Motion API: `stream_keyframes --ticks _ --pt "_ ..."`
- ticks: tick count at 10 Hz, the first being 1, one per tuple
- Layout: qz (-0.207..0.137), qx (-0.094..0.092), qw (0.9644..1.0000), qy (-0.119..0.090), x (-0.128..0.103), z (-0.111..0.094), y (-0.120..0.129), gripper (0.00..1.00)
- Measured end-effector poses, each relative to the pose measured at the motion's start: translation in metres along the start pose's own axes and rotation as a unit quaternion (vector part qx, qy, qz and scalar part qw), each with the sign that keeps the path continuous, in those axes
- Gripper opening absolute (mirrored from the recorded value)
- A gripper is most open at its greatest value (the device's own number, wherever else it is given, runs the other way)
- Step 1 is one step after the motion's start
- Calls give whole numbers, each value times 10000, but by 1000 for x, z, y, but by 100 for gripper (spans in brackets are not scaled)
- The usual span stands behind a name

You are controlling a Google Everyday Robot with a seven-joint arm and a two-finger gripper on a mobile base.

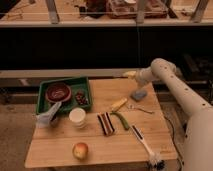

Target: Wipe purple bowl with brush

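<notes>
Ok so here's where I'm at. The gripper (128,75) is hanging over the back edge of the counter (55,142), about 1 o'clock from the middle. It's carrying nothing that I can make out, and honestly I can't tell if it's spread or closed from this angle.

The brush (144,144) lies flat down at 5 o'clock near the front right corner, bristle end toward the edge and nothing touching it. The purple bowl (58,92) sits in the green tray (65,80) at 10 o'clock. It looks more maroon in this light, I think.

So I'd say we're at the very first step: the brush isn't picked up yet. The next move means swinging the arm down toward 5 o'clock, lining up across the dark handle, and grabbing it. Then it has to carry all the way across to the tray, passing the white cup (77,116).
</notes>
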State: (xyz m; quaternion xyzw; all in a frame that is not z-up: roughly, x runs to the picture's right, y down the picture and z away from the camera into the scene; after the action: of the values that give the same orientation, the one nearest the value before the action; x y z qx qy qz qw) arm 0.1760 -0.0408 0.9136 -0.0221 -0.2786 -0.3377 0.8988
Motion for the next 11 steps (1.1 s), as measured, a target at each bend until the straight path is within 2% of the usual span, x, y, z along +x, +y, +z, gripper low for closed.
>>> stream_keyframes --ticks 1,2,5,7,9,11 --pt "-24 -14 10000 -3 -1 0 1 80" --pt "-251 -93 9996 96 -3 -4 5 80" --pt "-815 -285 9959 282 -29 -16 42 80" --pt "-1268 -414 9903 389 -65 -34 80 80" --pt "-1672 -574 9829 514 -99 -53 116 80" --pt "-1820 -682 9790 617 -118 -66 138 80"
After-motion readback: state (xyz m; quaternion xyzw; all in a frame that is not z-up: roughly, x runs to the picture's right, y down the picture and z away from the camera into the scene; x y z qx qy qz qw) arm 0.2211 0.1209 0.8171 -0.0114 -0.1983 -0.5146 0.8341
